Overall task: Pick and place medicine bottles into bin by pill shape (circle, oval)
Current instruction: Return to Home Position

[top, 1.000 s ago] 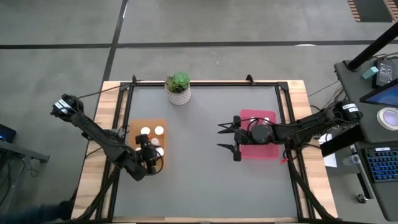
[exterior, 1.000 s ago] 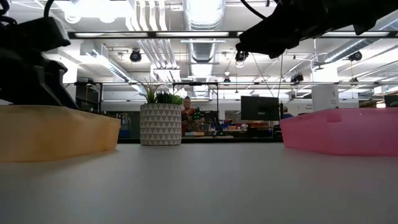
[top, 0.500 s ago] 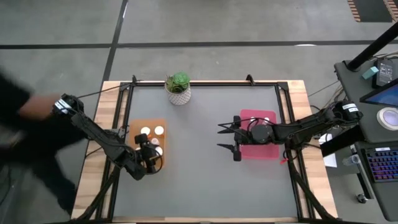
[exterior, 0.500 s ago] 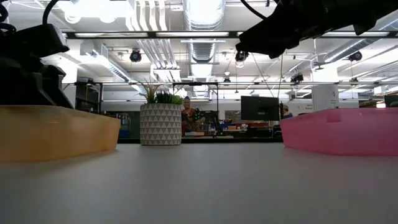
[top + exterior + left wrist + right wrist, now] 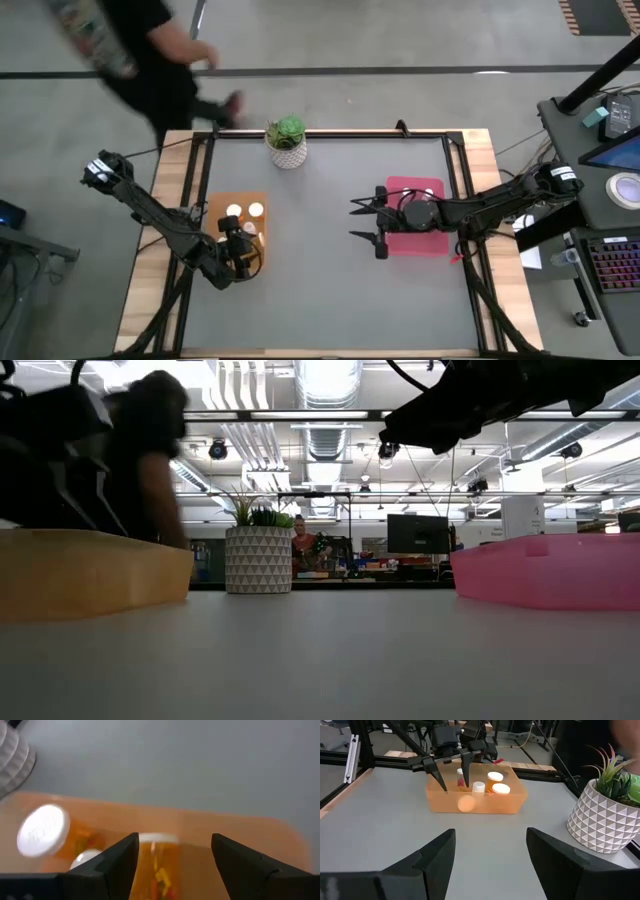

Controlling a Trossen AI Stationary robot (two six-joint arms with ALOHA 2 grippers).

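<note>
Several medicine bottles with white caps [image 5: 233, 212] sit in the orange bin [image 5: 214, 200] at the table's left. My left gripper [image 5: 243, 250] is open, fingers pointing down into the bin's near end. In the left wrist view [image 5: 175, 840] its fingers stand on either side of an orange-bodied bottle [image 5: 157, 865]. Another white-capped bottle [image 5: 42, 830] lies beside it. My right gripper [image 5: 355, 221] is open and empty above the table, just left of the pink bin [image 5: 432, 186].
A potted green plant [image 5: 287, 140] stands at the table's far edge. A person [image 5: 140, 50] is beyond the table's far left corner. The grey table [image 5: 320, 290] lies bare between the two bins and toward the near edge.
A person has walked from beside the table's left edge to beyond its far left corner. Both arms have kept still.
</note>
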